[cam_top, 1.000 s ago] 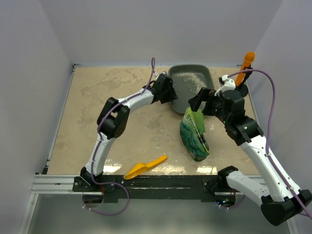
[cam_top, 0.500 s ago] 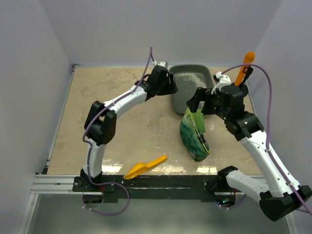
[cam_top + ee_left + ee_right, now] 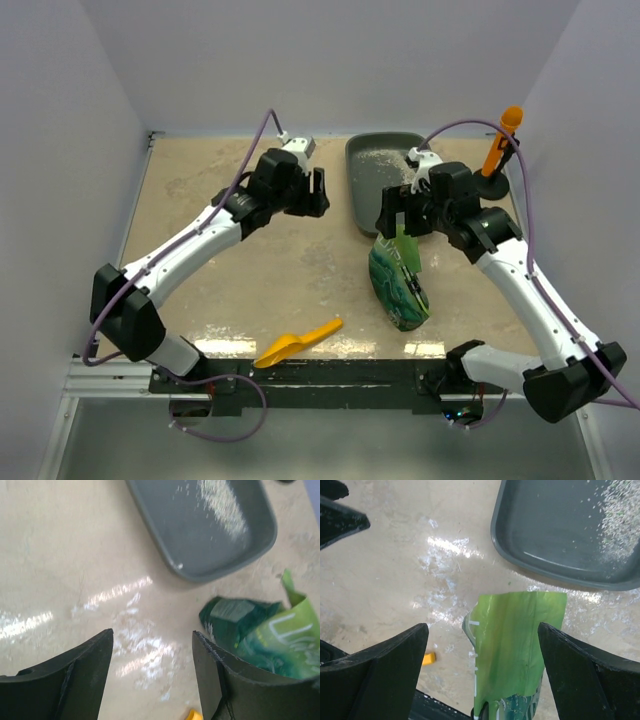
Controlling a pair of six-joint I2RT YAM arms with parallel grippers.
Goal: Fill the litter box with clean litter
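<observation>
Left claw (image 3: pixel 318 192) now off litter box (image 3: pixel 375 195), long axis front-to-back.

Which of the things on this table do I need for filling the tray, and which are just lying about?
Needed: litter box, litter already in it, green bag, yellow scoop.
Lying about: orange tool at the table's right edge.

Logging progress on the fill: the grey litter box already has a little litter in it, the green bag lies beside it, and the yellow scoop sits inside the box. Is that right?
Not quite. The yellow scoop is not in the litter box; the top external view shows it on the table's near edge. The rest holds: a little litter in the box, the green bag beside it.
</observation>
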